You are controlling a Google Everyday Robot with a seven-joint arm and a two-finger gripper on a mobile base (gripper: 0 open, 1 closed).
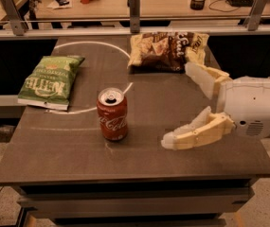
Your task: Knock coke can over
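**One clear brand on the table: Coca-Cola**

The coke can [112, 115] stands upright near the middle of the table, and white Coca-Cola script curls across its red side, the one label that reads cleanly. On the left, the green chip bag [51, 79] shows big white block letters, but they cannot be made out. At the back, the brown chip bag [165, 51] has white lettering near its top right corner, also unreadable. The gripper [176, 104] hangs to the right of the can, fingers spread wide, with no markings to read.
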